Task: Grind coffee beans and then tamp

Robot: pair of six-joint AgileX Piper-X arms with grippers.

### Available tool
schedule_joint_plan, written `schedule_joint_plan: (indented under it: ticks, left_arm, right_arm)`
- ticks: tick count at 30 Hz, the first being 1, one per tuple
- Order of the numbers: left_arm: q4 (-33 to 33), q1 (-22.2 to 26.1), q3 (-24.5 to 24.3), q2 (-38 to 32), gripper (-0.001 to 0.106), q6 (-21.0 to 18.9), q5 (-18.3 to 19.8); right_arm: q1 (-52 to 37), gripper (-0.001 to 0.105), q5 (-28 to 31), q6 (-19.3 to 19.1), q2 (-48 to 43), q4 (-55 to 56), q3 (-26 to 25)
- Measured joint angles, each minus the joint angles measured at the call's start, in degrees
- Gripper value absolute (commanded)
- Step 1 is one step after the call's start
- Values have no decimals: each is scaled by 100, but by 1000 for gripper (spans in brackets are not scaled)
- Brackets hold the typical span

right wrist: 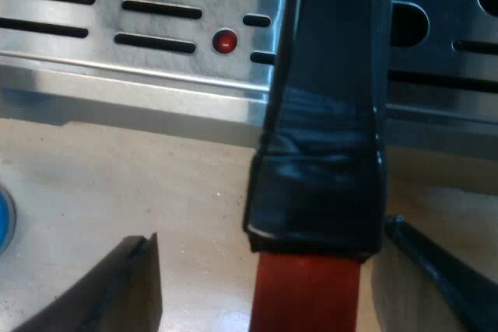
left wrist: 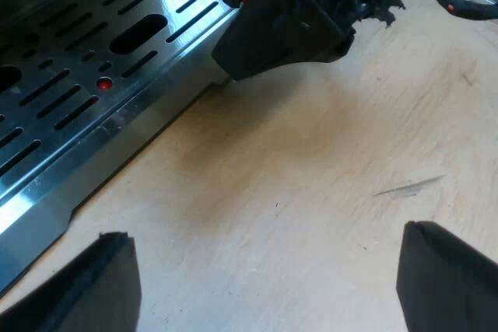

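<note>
Blue thing (right wrist: pixel 4 219), perhaps tamper, cut off near handle (right wrist: pixel 323 114).

The holder's dark handle (right wrist: pixel 327 114), red end (right wrist: pixel 307 297) nearest, sits between the right gripper's (right wrist: pixel 280 281) spread fingers (right wrist: pixel 117 289), in front of the espresso machine's drip tray (right wrist: pixel 156 36).

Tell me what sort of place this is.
Probably a coffee-making bench: an espresso machine's slotted metal drip tray, a holder's dark handle ending in red, and a pale wooden tabletop.

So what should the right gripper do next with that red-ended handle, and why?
Probably shut the right gripper on the holder's handle: the handle lies between its open fingers, not yet gripped, in front of the machine's drip tray.
</note>
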Motion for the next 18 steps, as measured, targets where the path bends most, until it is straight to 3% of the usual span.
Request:
schedule_joint_plan:
  ticks: [10,18]
  left_arm:
    - [0,0,0,0,70,0,0]
    - [0,0,0,0,70,0,0]
  right_arm:
    - [0,59,40,112,0,-60,0]
    - [0,59,199,476,0,51,0]
